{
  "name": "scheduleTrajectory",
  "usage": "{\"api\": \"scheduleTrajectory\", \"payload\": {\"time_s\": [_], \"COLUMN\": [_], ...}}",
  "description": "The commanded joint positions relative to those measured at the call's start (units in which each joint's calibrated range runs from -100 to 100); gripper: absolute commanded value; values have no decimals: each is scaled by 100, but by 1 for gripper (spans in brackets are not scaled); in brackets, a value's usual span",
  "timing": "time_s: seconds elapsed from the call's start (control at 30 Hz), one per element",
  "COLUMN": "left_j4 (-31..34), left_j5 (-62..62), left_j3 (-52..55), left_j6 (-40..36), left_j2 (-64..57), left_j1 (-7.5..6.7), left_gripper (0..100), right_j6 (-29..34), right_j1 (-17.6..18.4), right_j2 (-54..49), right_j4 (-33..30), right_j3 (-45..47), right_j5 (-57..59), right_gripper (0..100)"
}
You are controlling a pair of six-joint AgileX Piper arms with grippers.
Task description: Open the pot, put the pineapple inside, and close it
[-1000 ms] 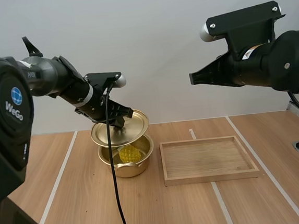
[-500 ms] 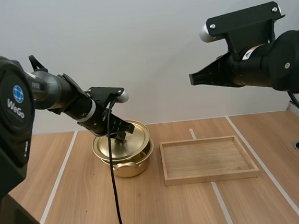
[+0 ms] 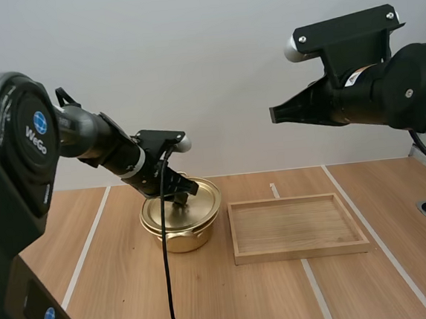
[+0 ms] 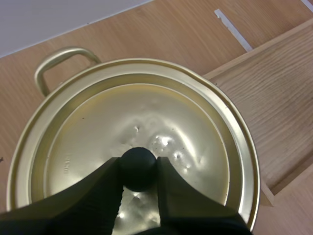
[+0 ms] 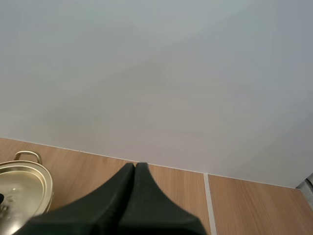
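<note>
Over the last second the lid (image 3: 190, 200) has come down from a tilted hover above the open pot (image 3: 181, 240) and now sits level on its rim, hiding the pineapple that was showing inside. The pot stands toward the table's (image 3: 373, 287) back edge, left of centre, just beside the wooden tray (image 3: 296, 254). The left gripper (image 4: 138, 170) is clamped on the lid's black knob (image 4: 138, 161), which lies squarely between its fingertips at the centre of the lid. Letting go should therefore need only a spread of the fingers and a straight lift. The lid is round, shiny brass-gold and ringed, with small dents near the knob. The right gripper (image 3: 278, 114) hangs high and well apart, fingers pressed together.
</note>
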Motion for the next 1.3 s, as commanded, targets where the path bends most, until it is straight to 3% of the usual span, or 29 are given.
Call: {"api": "scheduleTrajectory", "payload": {"time_s": [0.0,0.6,1.27], "left_j4": [-150,833,847], "left_j5": [-86,-691,-525], "left_j3": [12,12,12], "left_j6": [15,-473,-661], "left_j2": [84,143,-76], "left_j1": [-112,-128,-128], "left_gripper": [0,0,0], "right_j6": [2,2,2], "right_j1": [-25,-25,-25], "right_j2": [-66,-66,-66], "right_j4": [29,29,29], "right_j3": [18,18,18], "right_j5": [-8,9,9], "right_gripper": [0,0,0]}}
